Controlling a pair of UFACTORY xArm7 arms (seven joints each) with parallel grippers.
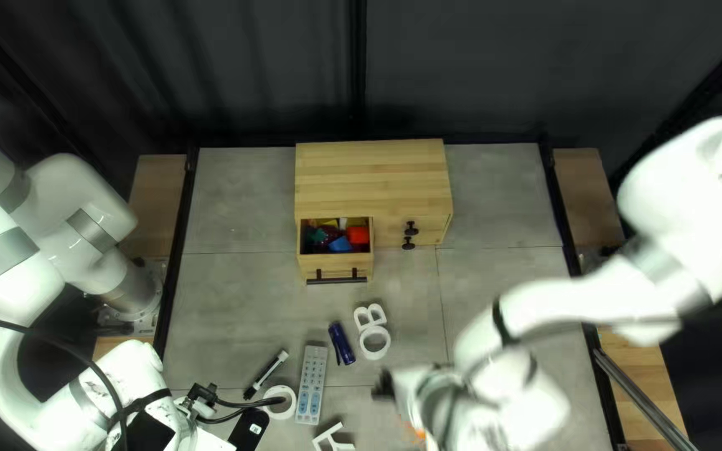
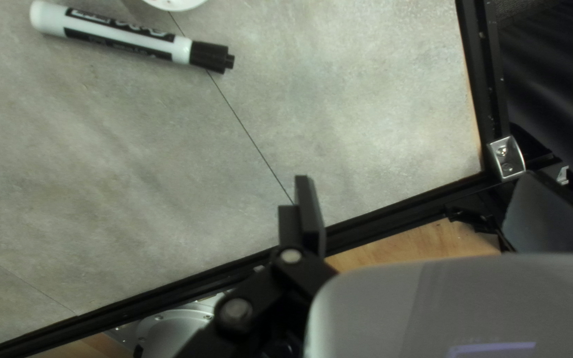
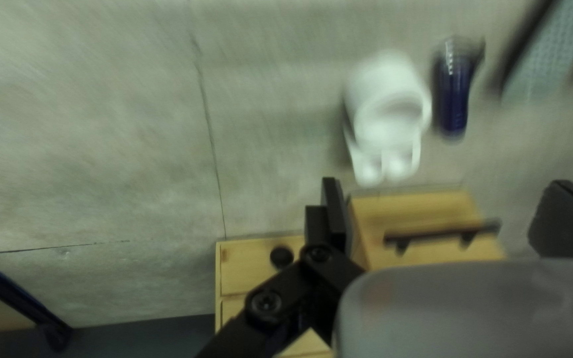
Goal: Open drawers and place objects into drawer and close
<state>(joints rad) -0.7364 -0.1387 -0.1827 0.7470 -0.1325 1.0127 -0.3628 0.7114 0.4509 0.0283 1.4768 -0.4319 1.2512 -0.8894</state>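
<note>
My left arm bends down at the near left, its gripper (image 1: 212, 433) spread and holding nothing, near the marker (image 1: 266, 374). My right arm reaches in from the right edge, blurred, its gripper (image 1: 403, 389) also parted and bare. The drawer (image 1: 336, 266) stands pulled out of the cabinet (image 1: 373, 179), coloured things inside; the white letter B (image 1: 359, 318) and ring (image 1: 363, 347) lie touching on the table (image 1: 495, 284).

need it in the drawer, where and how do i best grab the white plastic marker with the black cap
Grip the marker mid-barrel, coming from straight above, with the left hand closing across its long sides. That should suit it: it lies flat, slim and straight, with a gap between it and the round white ring.
</note>
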